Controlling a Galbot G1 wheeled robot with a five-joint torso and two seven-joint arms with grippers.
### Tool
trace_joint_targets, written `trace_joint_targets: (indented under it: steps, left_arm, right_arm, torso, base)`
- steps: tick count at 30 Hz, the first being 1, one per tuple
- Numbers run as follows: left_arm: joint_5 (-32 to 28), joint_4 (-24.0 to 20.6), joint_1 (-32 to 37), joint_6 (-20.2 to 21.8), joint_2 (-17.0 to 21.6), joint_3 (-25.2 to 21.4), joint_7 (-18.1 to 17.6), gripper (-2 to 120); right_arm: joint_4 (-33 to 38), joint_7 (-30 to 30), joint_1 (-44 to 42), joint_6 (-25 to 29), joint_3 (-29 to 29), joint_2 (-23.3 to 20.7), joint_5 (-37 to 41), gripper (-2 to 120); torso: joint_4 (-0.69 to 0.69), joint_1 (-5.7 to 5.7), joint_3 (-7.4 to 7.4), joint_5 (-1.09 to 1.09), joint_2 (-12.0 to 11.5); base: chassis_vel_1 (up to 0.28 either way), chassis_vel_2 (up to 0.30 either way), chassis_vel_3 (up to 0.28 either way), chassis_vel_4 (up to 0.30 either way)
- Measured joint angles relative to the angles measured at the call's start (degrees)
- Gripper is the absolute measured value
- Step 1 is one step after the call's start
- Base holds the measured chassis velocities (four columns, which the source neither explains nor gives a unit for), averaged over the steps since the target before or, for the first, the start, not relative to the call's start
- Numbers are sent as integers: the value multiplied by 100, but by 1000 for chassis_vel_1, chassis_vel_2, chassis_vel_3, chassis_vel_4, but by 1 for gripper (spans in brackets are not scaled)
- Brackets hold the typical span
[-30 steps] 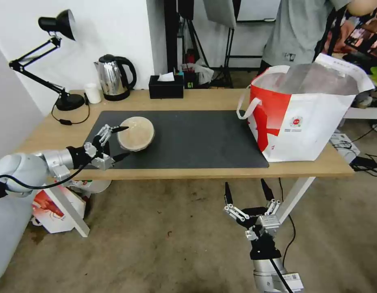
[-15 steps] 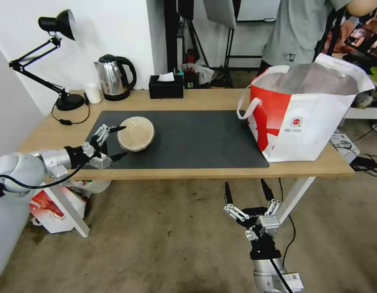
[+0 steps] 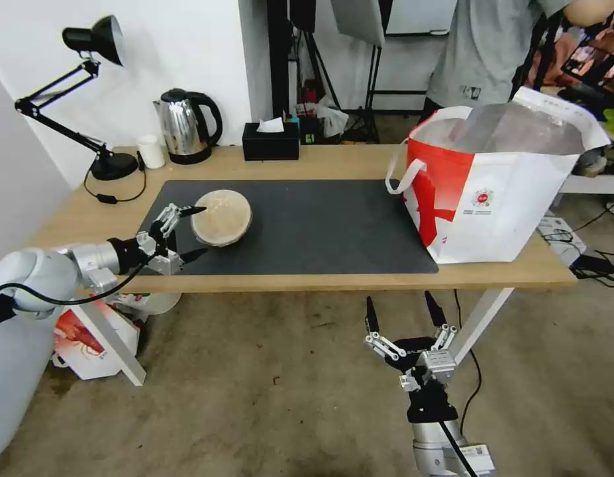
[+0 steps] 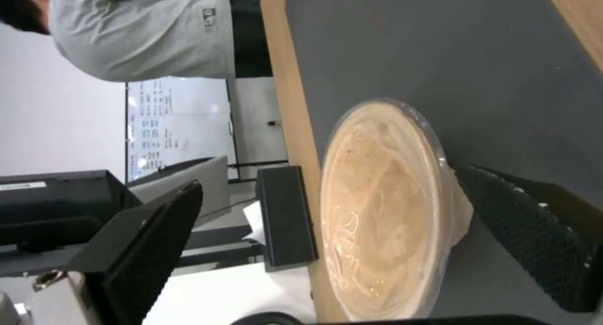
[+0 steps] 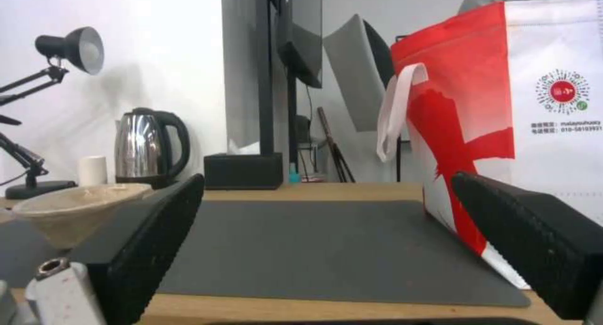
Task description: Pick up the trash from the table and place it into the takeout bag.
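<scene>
We saw bright, even indoor light, soft shadows under the table (image 3: 333, 281). Kettle (image 3: 181, 126) showed specular glare. Head view bent straight lines near the edges. Left wrist view was soft: left gripper fingers (image 4: 150, 249) and background blurred. Right wrist view was sharper.

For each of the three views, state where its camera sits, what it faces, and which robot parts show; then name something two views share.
Head: high, looking down at the table; both arms, left claw, right claw.
Left wrist: beside the tan bowl, facing it between open fingers.
Right wrist: just above the table edge, facing the takeout bag; open fingers.
Shared: the bowl, in all.
</scene>
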Motion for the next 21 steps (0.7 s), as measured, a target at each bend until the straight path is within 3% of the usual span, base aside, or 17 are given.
trace_joint_targets:
  steps: [21]
  left_arm:
    - [345, 351, -288, -20, -226, 212, 37, 100]
  right_arm:
    - [0, 0, 0, 0, 0, 0, 0, 100]
  torso:
    - [0, 0, 0, 0, 0]
  base:
    - [0, 0, 0, 0]
